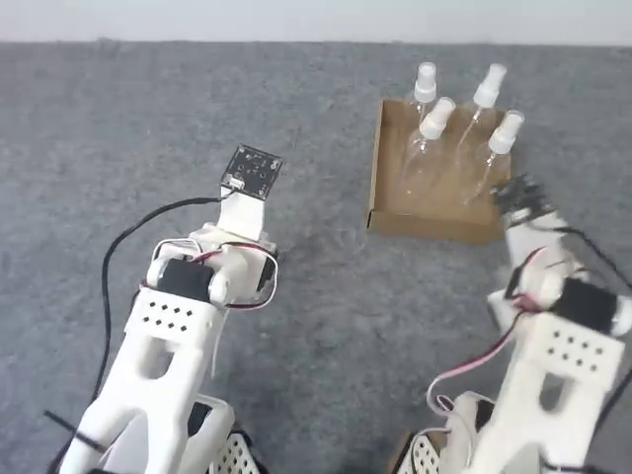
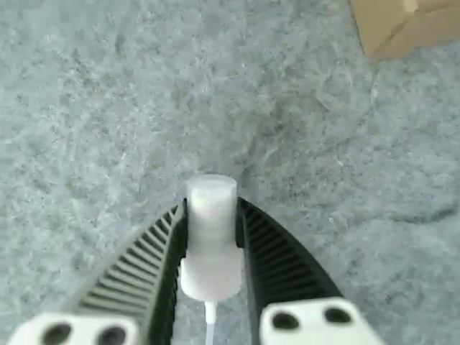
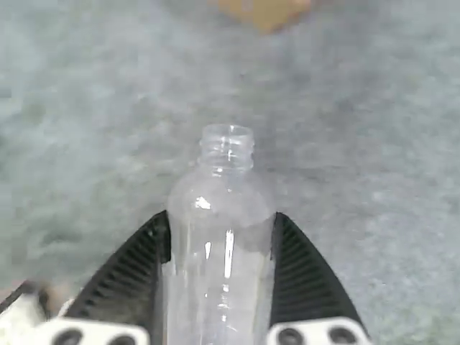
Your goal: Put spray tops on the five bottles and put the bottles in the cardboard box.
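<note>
so we're looking at the left gripper (image 2: 210,208) and it's clamping a white spray top (image 2: 210,248) between its two black ribbed fingers (image 2: 144,273), nozzle end pointing away from the wrist and the thin dip tube (image 2: 210,323) trailing back toward it, all hanging over the grey carpet (image 2: 108,108). the right gripper (image 3: 221,219) is squeezing a clear bottle (image 3: 224,194) around its body, and we're seeing the threaded neck sitting bare and open, poking out past the fingertips. from the high view, the cardboard box (image 1: 376,168) is lying on the carpet over on the far right side, and four bottles (image 1: 425,148) wearing white spray tops are lying in it side by side, tops pointing toward the far edge, two of them sticking out past it. the left arm (image 1: 212,276) is sitting well apart from the box, off to its left, while the right arm (image 1: 553,306) is ending just beside the box's near right corner.
</note>
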Motion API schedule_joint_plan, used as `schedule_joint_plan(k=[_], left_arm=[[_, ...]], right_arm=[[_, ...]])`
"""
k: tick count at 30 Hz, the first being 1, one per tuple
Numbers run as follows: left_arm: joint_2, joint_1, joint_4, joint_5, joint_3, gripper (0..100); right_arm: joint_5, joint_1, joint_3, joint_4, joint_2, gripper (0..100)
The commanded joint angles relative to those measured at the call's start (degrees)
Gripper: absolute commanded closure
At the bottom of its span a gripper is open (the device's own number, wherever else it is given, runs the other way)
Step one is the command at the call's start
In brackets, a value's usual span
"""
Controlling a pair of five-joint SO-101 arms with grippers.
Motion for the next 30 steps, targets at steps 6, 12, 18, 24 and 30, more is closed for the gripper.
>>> schedule_joint_plan(k=[6, 12, 18, 24, 30], left_arm=[[-2.29, -0.18, -2.2, 0.88, 0.13, 98], [-2.29, -0.18, -2.2, 0.88, 0.13, 98], [-2.29, -0.18, -2.2, 0.88, 0.13, 98], [-2.29, -0.18, -2.29, 0.88, 0.13, 98], [-2.29, -0.18, -2.29, 0.88, -0.13, 98]], right_arm=[[-0.09, -8.31, 3.6, 6.9, -8.4, 99.3], [-0.09, -13.58, 3.6, 7.43, -14.02, 99.3], [-0.09, -19.3, 3.6, 7.43, -19.91, 99.3], [-1.85, -21.85, 3.69, 6.73, -18.59, 99.3], [-8.44, -28.7, 3.69, 1.89, -16.75, 99.3]])
